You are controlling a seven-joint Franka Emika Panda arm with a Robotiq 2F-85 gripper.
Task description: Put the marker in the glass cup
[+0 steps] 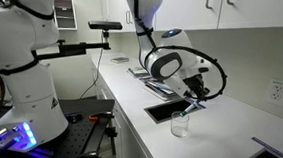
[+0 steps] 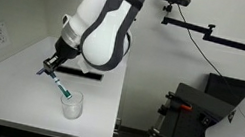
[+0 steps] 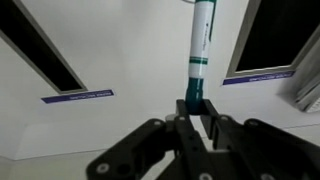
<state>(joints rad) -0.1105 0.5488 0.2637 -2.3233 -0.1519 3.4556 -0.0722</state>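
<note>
**Teal-and-white marker held at the lip of a glass cup**

Clamped in the Robotiq gripper (image 2: 52, 66), the marker (image 2: 59, 84) slants down and to the right in an exterior view. Its lower end is at the mouth of the glass cup (image 2: 72, 106), left of centre in the frame. Whether the tip is inside the rim cannot be told. The claw is closed on the marker's upper end. The cup stands upright on the white counter (image 2: 97, 125). The black tray (image 2: 10, 132) lies along the bottom left edge of the frame, apart from the cup.

In an exterior view the gripper (image 1: 194, 93) hangs right of centre. The marker (image 1: 190, 107) points down toward the cup (image 1: 179, 125) just below it. The tray (image 1: 156, 110) shows just up and left of the cup, and whether the two touch cannot be told. A wall socket (image 1: 278, 91) sits near the right edge, and the same robot's white body (image 1: 22, 87) fills the left of the frame.

In the wrist view the dark fingers (image 3: 212, 128) rise from the bottom edge and pinch the marker (image 3: 200, 50), which runs almost straight up to the top edge. It has a teal end at the jaws, a pale barrel above that, and teal again near the top. Behind it is a white surface, with dark panels (image 3: 45, 50) at the upper left and upper right.
</note>
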